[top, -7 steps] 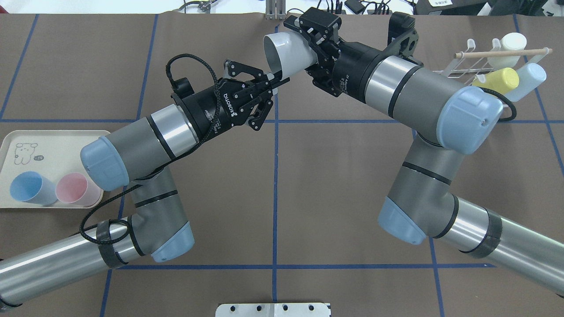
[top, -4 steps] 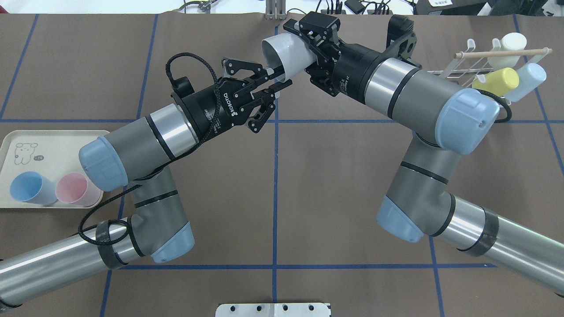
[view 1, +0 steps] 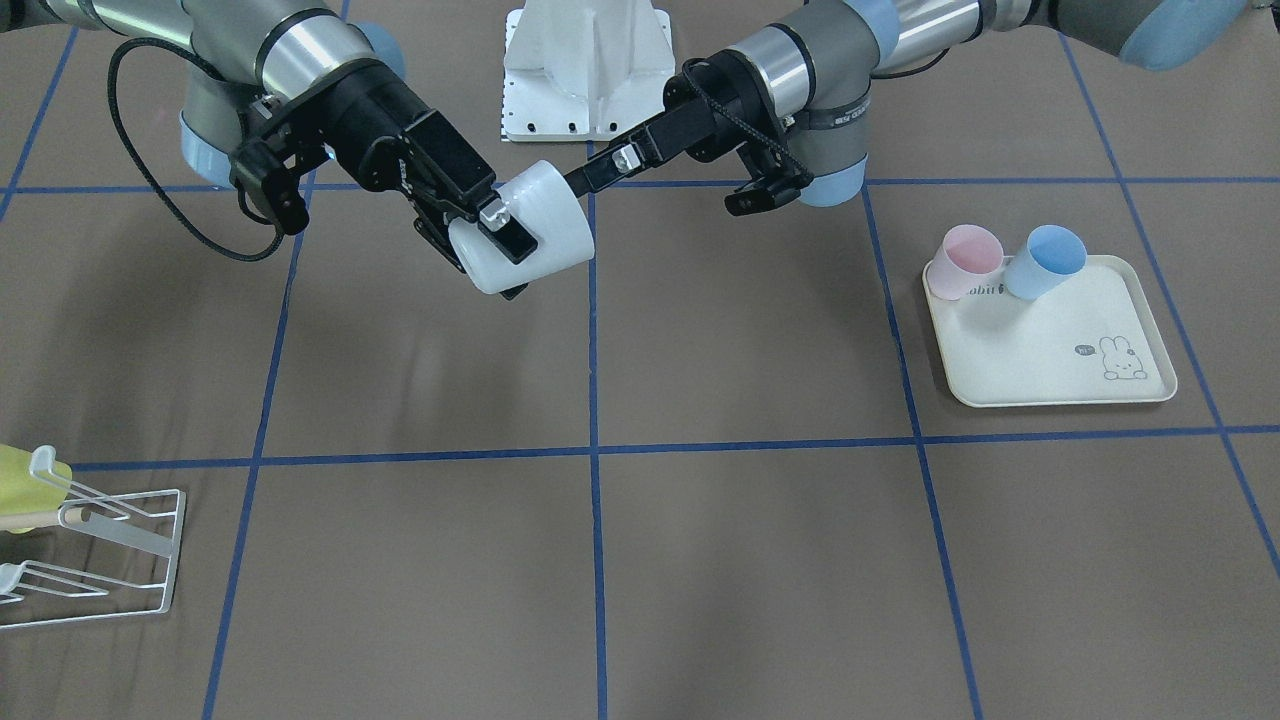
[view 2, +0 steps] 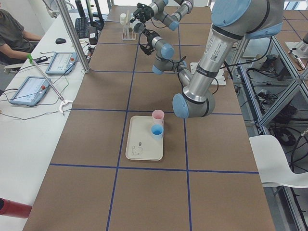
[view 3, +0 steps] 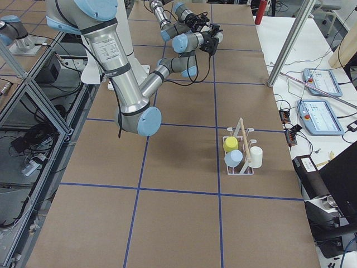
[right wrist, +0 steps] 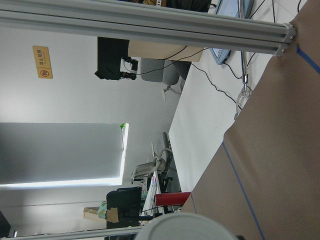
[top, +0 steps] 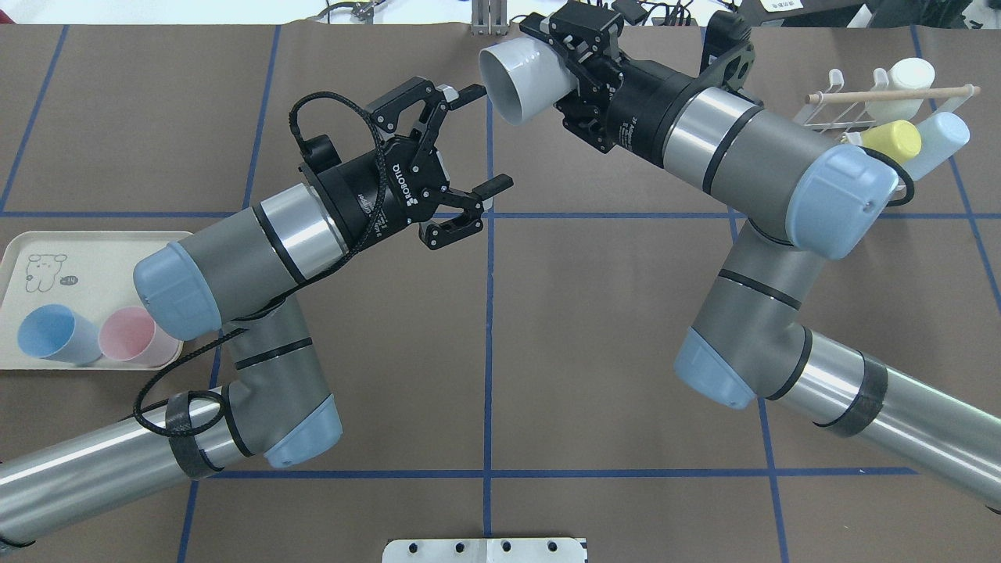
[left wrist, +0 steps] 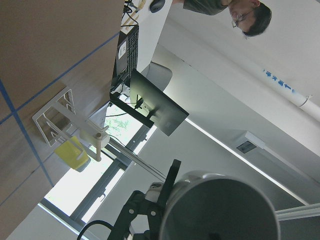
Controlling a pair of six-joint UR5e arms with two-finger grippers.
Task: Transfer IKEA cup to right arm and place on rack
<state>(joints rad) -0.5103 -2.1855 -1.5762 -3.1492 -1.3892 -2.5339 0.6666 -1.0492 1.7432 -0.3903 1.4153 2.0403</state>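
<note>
The left hand hangs over the middle of the table with its fingers spread wide. A small gap separates it from the mouth of the white cup held by the right hand. Open brown table lies under and in front of both arms. At the far right corner stands the rack. 3 cups fill its outer end: a cream cup, a yellow cup and a pale blue cup. Its prongs toward the table's middle stand uncovered. The right arm's elbow hangs just beside the rack. A tray holding a blue cup and a pink cup occupies the left edge.
</note>
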